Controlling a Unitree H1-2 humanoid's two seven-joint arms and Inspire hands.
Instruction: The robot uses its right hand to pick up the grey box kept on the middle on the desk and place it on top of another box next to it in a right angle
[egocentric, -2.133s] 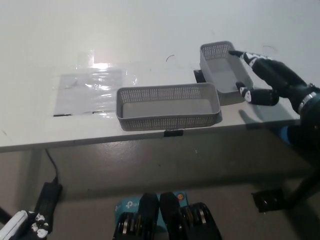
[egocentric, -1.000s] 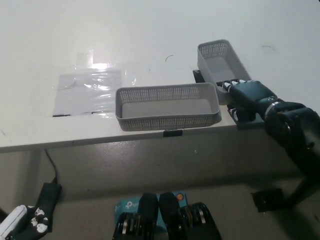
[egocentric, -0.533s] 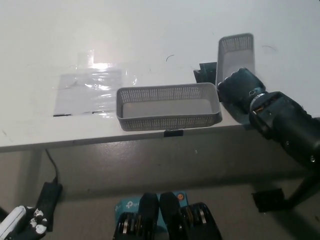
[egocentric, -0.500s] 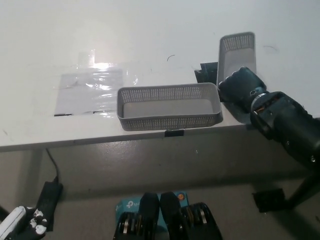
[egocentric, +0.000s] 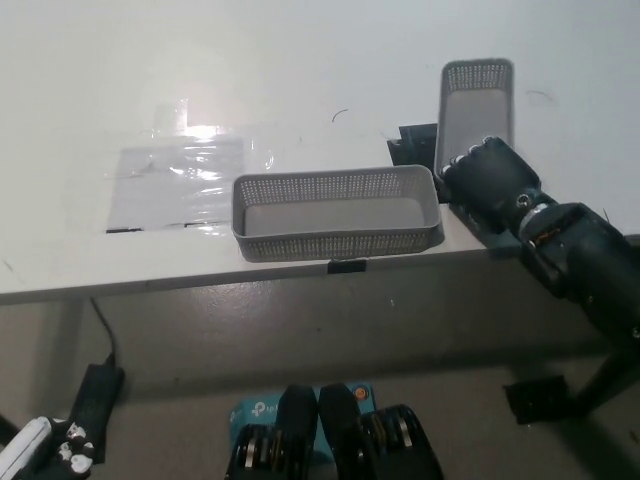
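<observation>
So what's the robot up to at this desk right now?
The black right hand is closed on one end of a grey mesh box, which lies flat on the white desk. A second grey mesh box sits at the desk's front edge just to its left. The white left hand rests low by the floor.

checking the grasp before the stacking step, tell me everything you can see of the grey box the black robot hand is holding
The held grey box is a long, narrow basket with perforated mesh walls and a plain floor, plastic by its look, and empty. It is lying flat, its open side facing the camera, its far end pointing away across the white desk. The black right robot hand grips its near end. It sits just right of the second grey box; whether they touch is unclear.
</observation>
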